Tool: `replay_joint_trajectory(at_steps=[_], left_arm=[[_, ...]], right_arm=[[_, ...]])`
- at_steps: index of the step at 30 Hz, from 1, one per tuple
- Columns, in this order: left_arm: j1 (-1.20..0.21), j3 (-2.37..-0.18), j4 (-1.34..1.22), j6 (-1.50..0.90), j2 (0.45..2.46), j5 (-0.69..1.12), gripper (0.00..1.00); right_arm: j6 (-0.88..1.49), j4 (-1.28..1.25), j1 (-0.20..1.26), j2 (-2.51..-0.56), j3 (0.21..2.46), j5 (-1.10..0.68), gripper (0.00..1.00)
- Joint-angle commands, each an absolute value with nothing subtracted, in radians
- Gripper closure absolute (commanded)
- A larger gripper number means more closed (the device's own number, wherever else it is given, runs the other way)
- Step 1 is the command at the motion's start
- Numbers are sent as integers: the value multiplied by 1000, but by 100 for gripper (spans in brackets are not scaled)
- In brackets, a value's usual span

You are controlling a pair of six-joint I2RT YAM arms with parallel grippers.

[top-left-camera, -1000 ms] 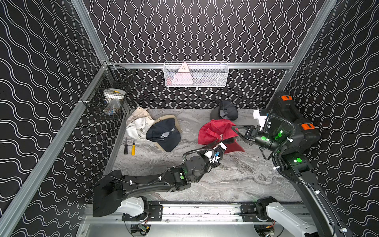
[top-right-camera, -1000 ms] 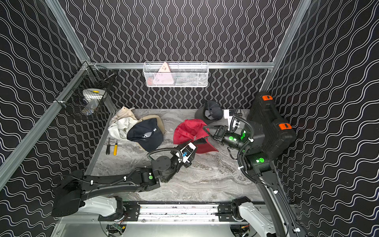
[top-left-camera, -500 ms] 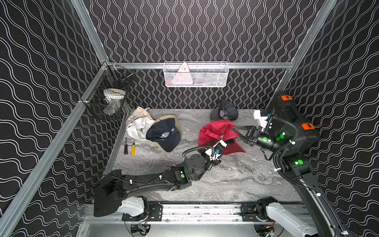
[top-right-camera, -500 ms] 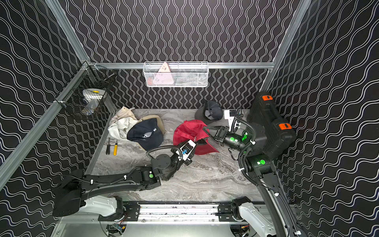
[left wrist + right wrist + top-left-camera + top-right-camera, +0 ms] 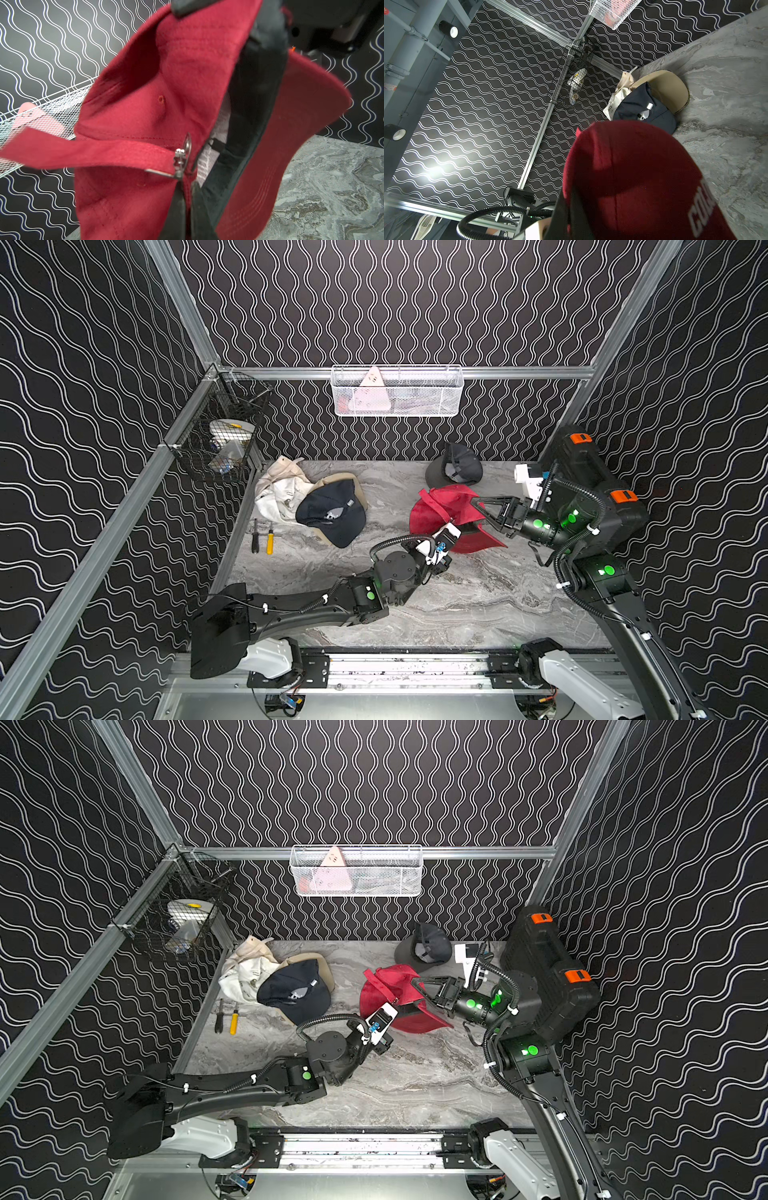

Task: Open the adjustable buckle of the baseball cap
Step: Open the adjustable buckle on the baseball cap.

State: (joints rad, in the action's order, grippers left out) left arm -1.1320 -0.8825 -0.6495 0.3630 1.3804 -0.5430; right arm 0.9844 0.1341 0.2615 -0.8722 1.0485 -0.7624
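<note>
The red baseball cap point(image 5: 440, 506) point(image 5: 386, 986) hangs tilted well above the table, held from both sides. My right gripper point(image 5: 474, 502) point(image 5: 568, 220) is shut on its rim by the black sweatband. In the left wrist view the metal buckle point(image 5: 182, 158) sits at the cap's back opening, with the red strap point(image 5: 83, 153) running out of it. My left gripper point(image 5: 188, 199) point(image 5: 451, 527) is shut on the red fabric right beside the buckle. In both top views the buckle is hidden under the left wrist.
A navy cap point(image 5: 332, 514) lies on a tan cap and white cloth at the back left, a dark grey cap point(image 5: 455, 470) at the back. Two screwdrivers point(image 5: 262, 537) lie by the left wall. A black case point(image 5: 590, 481) stands behind my right arm.
My left gripper has moved in toward the cap and closed on the fabric by the buckle. The right gripper has kept its hold and shifted the cap slightly.
</note>
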Motion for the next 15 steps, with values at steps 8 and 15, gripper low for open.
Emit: replay_joint_trajectory(at_steps=[8, 15], left_arm=[[-1131, -970, -371, 315, 1323, -502, 100], [-1131, -1036, -141, 261, 1272, -500, 100]], right_arm=[[823, 320, 262, -905, 1087, -672, 100], [716, 440, 262, -926, 1114, -643, 92]])
